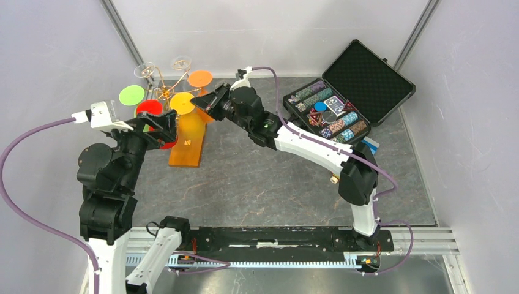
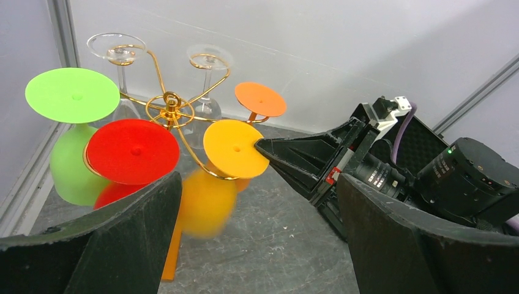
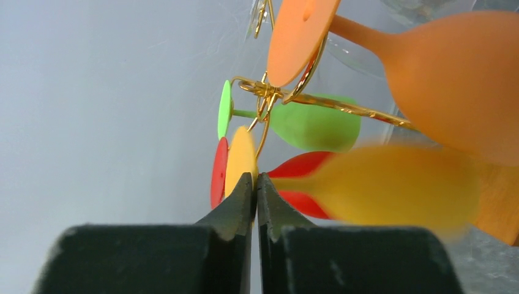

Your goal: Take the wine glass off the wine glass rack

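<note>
The wine glass rack (image 1: 164, 92) is a gold wire stand on an orange-brown wooden base (image 1: 186, 141), with several glasses hanging upside down. My right gripper (image 3: 256, 184) is shut on the edge of the yellow wine glass's foot (image 3: 240, 158). That foot (image 2: 235, 149) still sits over a wire loop, and the yellow bowl (image 2: 207, 202) is blurred. My left gripper (image 2: 260, 236) is open and empty, just in front of the rack. The red glass (image 2: 131, 151) is by its left finger (image 2: 116, 245). In the top view the right gripper (image 1: 199, 101) meets the yellow foot (image 1: 182, 103).
Green (image 2: 72, 95), orange (image 2: 260, 99) and two clear glasses (image 2: 116, 49) also hang on the rack. An open black case (image 1: 343, 107) of poker chips lies at the back right. The grey wall stands close behind the rack, at the back left corner.
</note>
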Robot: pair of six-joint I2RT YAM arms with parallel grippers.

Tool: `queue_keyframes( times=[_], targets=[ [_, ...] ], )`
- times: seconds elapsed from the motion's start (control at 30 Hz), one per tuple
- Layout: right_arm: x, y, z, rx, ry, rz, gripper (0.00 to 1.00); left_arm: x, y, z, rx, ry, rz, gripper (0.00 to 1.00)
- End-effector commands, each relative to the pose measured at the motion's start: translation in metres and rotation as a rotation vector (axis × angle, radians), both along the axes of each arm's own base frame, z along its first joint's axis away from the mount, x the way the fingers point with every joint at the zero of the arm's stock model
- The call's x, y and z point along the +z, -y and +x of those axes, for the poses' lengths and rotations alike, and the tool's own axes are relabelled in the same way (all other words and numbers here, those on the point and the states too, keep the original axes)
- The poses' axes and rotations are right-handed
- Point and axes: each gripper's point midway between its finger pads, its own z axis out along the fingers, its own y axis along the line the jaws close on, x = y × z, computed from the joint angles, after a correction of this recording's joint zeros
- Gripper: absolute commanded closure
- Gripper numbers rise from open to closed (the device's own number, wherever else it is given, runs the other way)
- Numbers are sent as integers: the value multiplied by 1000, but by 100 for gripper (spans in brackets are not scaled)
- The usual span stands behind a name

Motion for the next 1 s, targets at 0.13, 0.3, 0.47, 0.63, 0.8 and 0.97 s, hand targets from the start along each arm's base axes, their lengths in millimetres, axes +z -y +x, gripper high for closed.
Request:
queue_keyframes(
  times=[0.13, 0.3, 0.47, 0.63, 0.8, 0.97],
  targets=[
    [22, 7, -8, 3, -16, 45, 100, 7, -7, 0, 34, 32, 18, 0],
    [35, 15, -16, 1, -5, 57, 100, 8, -8, -1, 40, 36, 17, 0],
    [40, 14, -28, 29, -6, 57, 100, 9, -10, -2, 52, 35, 10, 0],
    [45, 6, -35, 40, 3, 66, 100, 8, -11, -2, 57, 31, -2, 0],
    [44, -3, -39, 53, 2, 74, 100, 7, -11, -3, 59, 25, 2, 0],
    [54, -5, -36, 44, 35, 102, 100, 7, -11, -3, 58, 25, 2, 0]
  ],
)
